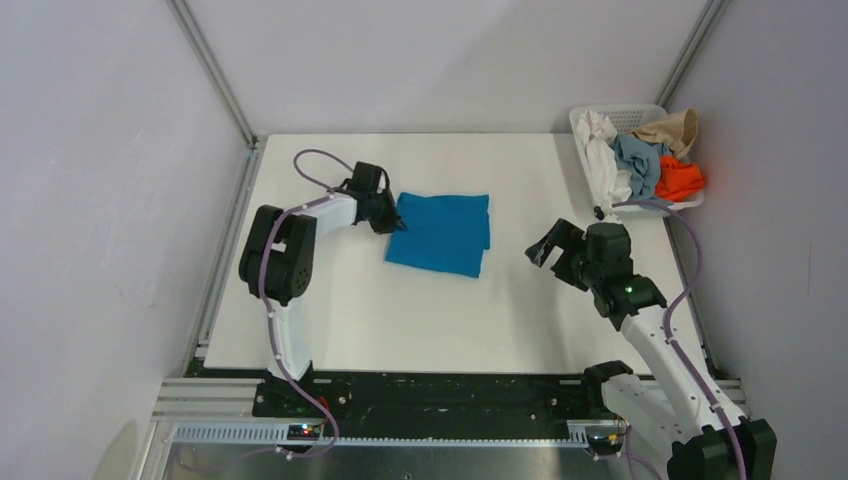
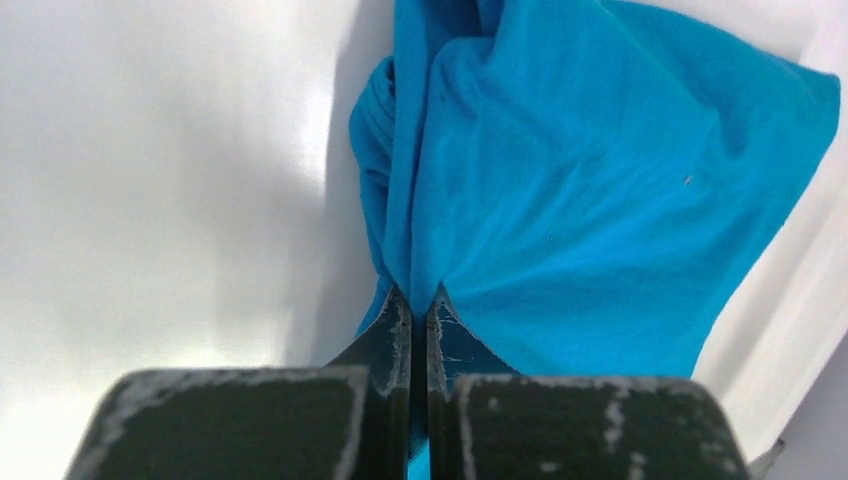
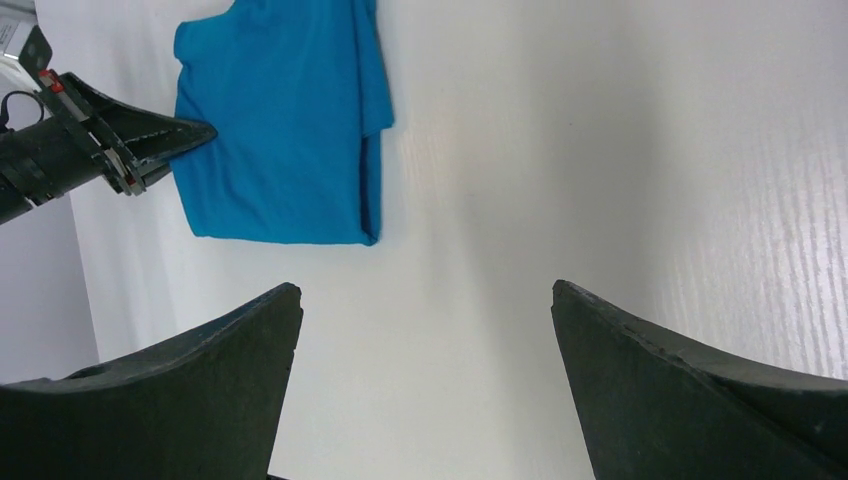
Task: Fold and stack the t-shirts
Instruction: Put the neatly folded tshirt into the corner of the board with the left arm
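A vivid blue t-shirt (image 1: 440,232) lies folded into a rough rectangle in the middle of the white table. My left gripper (image 1: 392,222) is at its left edge, shut on a pinch of the blue cloth (image 2: 560,200), which bunches up between the fingertips (image 2: 398,320). My right gripper (image 1: 545,250) hovers to the right of the shirt, open and empty over bare table; its wrist view shows the shirt (image 3: 285,130) ahead on the left. White (image 1: 603,160), grey-blue (image 1: 640,160), tan (image 1: 672,128) and orange (image 1: 682,178) t-shirts are heaped in the basket.
A white lattice basket (image 1: 622,113) stands at the far right corner of the table (image 1: 400,320), partly past its edge. Grey walls and metal frame posts enclose the table on three sides.
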